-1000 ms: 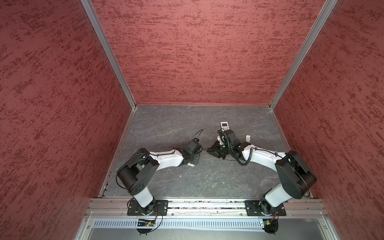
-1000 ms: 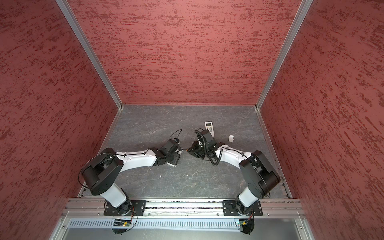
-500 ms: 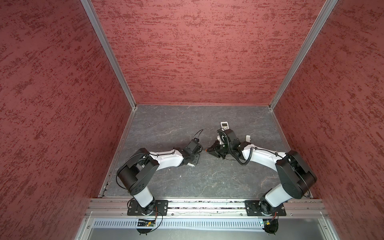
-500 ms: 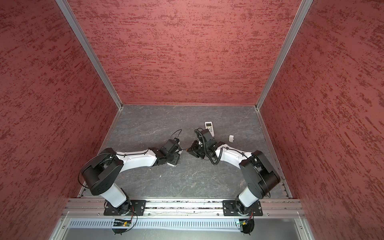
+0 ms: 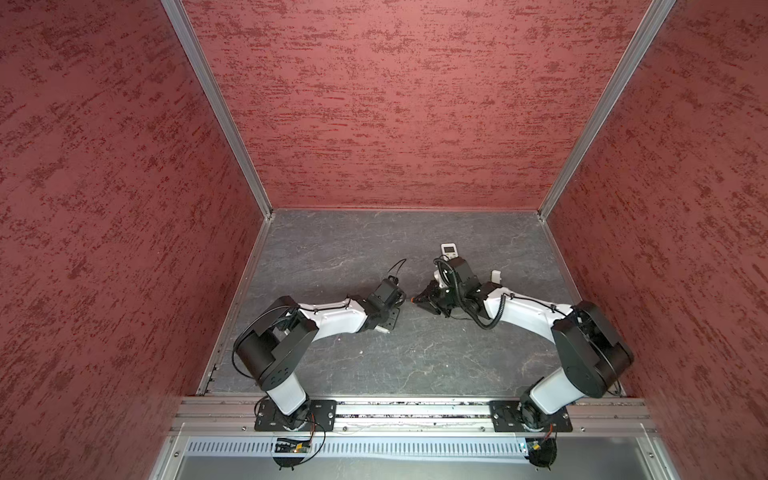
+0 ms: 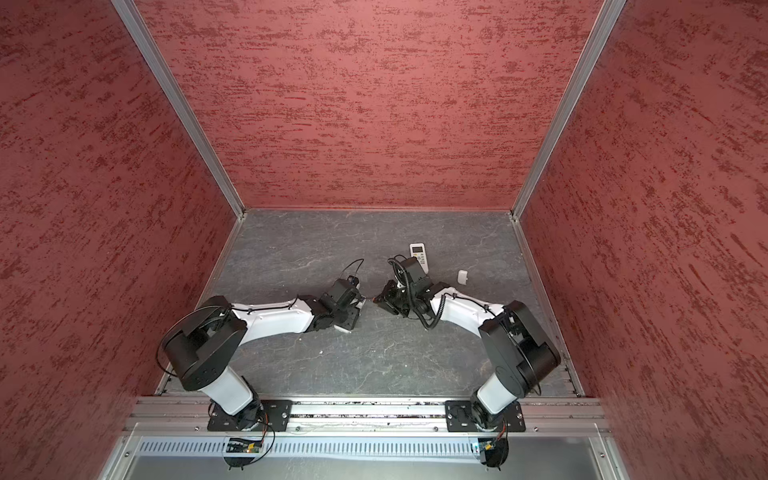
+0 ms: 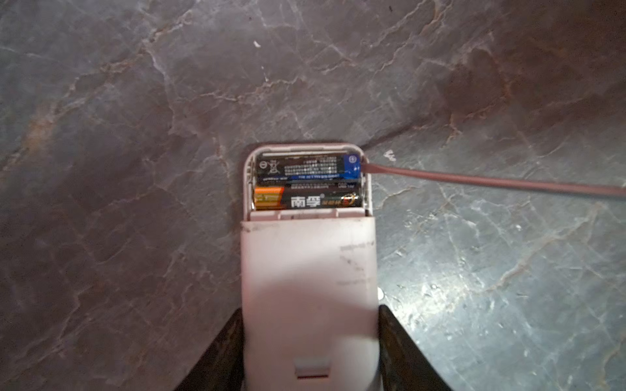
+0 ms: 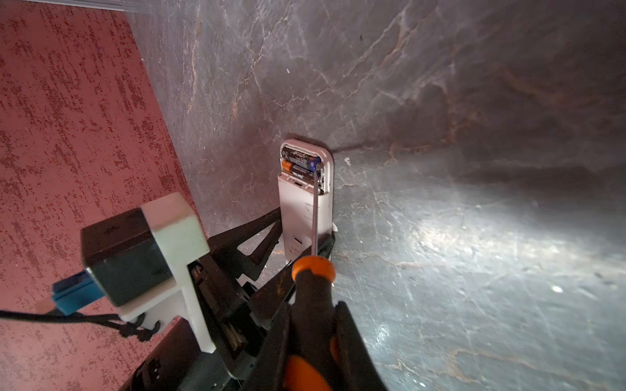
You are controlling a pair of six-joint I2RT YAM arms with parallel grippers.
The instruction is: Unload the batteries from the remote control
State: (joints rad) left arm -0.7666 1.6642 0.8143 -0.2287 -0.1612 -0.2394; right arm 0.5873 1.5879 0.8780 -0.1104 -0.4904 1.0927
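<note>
No visible change in the last second: left gripper [image 7: 310, 338] stays clamped on the white plastic remote control [image 7: 308, 270], right gripper [image 8: 315, 325] stays pinched on the orange-and-black-handled screwdriver [image 8: 313, 281], so levering has likely not begun. Both slim dark batteries [image 7: 306, 199] sit in the open bay just beyond the left gripper, side by side, long axes crosswise to its reach, the farther one's blue plus end at the screwdriver tip.

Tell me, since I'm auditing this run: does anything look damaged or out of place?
Nothing looks broken. The white plastic remote control has scuff marks on its back, and its cells mismatch: a black-and-blue cylindrical battery beside a black-and-orange cylindrical battery.
</note>
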